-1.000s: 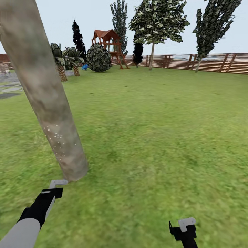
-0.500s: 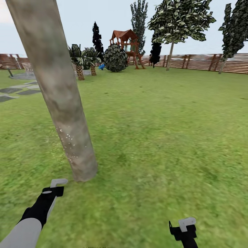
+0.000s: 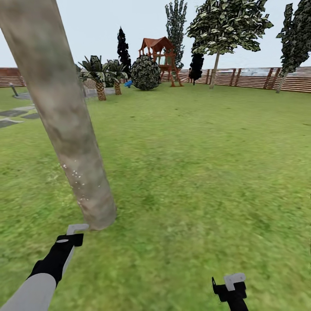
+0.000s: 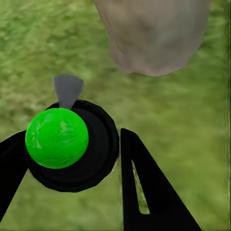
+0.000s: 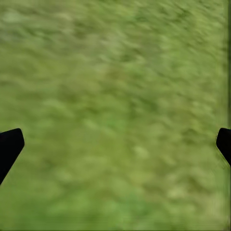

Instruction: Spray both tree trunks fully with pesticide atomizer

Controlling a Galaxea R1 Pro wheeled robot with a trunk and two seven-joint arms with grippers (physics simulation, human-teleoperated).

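No legible text or markings anywhere.

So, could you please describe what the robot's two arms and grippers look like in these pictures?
The left arm has a smooth light-grey sleeve ending in a black wrist section. The left gripper and right gripper both have flat, matte black, tapering fingers; one left finger carries a narrow slot. A pale grey angled bracket tops the right wrist. No cables or markings are visible.
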